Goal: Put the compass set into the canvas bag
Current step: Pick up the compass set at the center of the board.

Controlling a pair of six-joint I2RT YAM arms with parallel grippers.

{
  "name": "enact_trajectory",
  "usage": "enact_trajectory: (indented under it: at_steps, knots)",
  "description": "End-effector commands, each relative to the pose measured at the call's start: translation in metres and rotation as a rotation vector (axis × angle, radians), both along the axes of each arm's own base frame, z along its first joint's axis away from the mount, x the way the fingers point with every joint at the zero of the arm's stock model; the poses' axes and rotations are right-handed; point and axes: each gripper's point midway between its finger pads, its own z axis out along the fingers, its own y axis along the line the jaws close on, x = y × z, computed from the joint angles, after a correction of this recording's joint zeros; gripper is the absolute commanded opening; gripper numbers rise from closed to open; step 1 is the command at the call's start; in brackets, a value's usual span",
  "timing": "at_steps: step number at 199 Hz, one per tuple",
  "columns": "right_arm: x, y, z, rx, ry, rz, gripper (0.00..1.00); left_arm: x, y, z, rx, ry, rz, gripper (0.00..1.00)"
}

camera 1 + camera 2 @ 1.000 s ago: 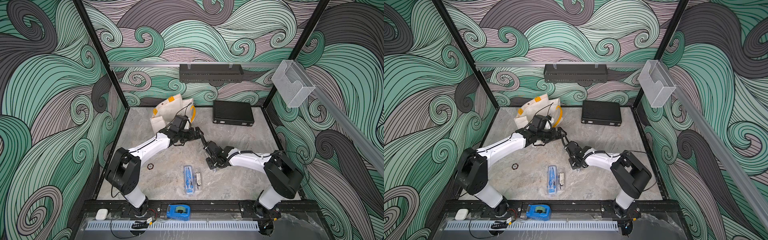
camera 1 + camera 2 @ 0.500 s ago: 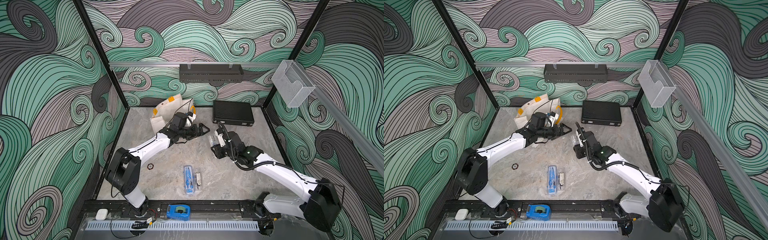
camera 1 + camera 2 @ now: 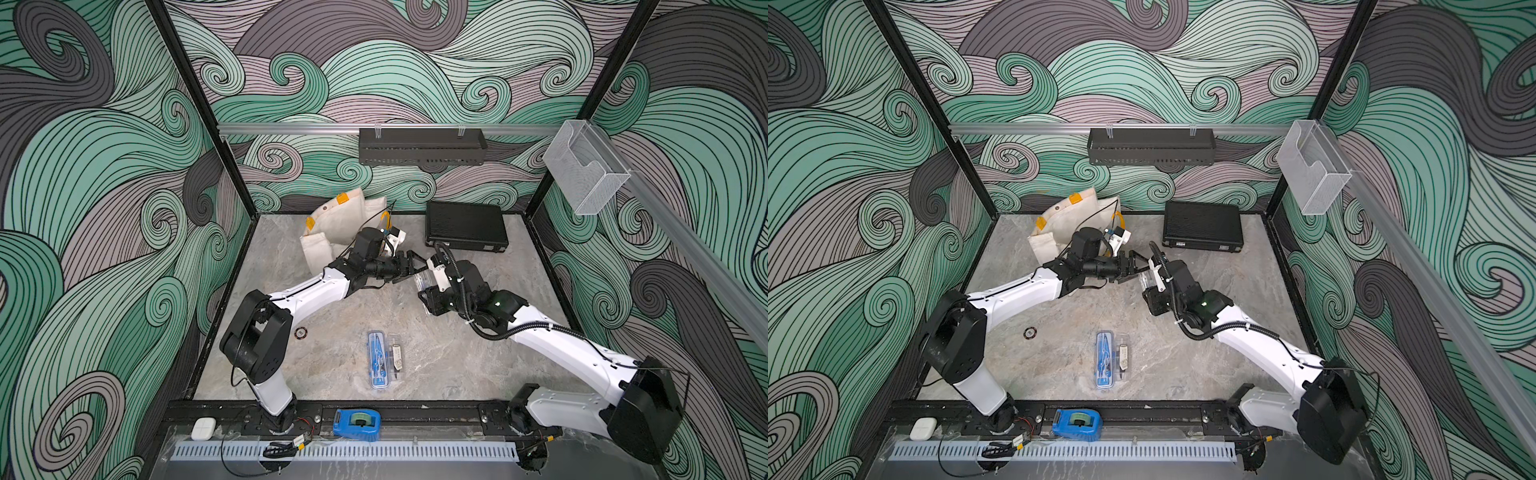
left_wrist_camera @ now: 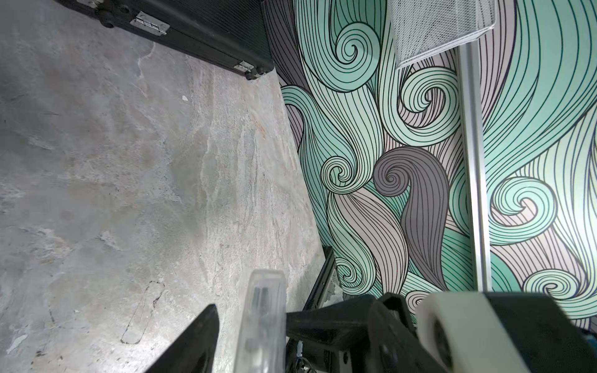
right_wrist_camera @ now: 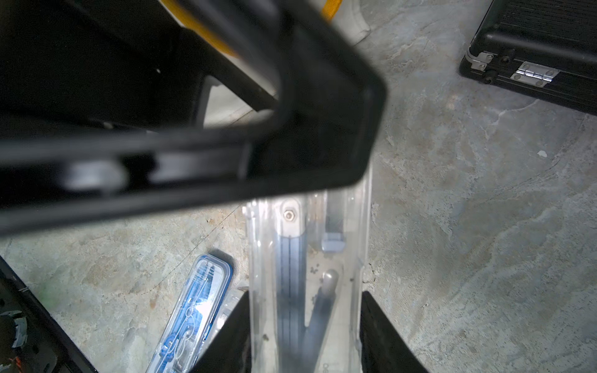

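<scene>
**Right wrist: R gripper (image 5: 305,295) clamping clear-cased compass set (image 5: 307,258)**

R gripper's two black fingers are pressing on both long sides of the case, jaws closed down onto it. Grey compass legs are showing thru the plastic. The case's far end is disappearing under a blurred black part of the L gripper, v. close to the lens.

In both top views the set is being held off the desk (image 3: 457,365), approx at ctr and a bit toward 12 o'clock (12 = back wall). L gripper (image 3: 415,268) is reaching in from 9 o'clock, the R arm from 4 o'clock. L gripper's jaws are standing part open, straddling the case's end. In the L wrist view one finger (image 4: 206,332) is sitting just beside the case w/ a thin gap. The other side is hidden, so I can't tell if it's touching.

Off-white canvas bag (image 3: 340,220) is lying slumped at 11 o'clock by the back wall, behind the L wrist. The set is hanging near the bag, not in it. Flat black hard case (image 3: 465,230) is lying at 1 o'clock. A 2nd, blue-lined case (image 3: 379,359) is lying on the desk at 6 o'clock, well apart from both grippers.
</scene>
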Motion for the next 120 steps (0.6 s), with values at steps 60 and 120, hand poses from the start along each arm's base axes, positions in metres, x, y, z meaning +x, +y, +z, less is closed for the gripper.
enact_trajectory:
  at_steps: [60, 120]
  knots:
    - [0.027, 0.008, 0.026, 0.042, -0.094, -0.056, 0.47, -0.003, -0.011, 0.006, -0.045, 0.007, -0.028, 0.43]
    - [0.031, 0.013, 0.031, 0.061, -0.107, -0.055, 0.47, 0.001, -0.010, 0.001, -0.037, 0.011, -0.011, 0.20]
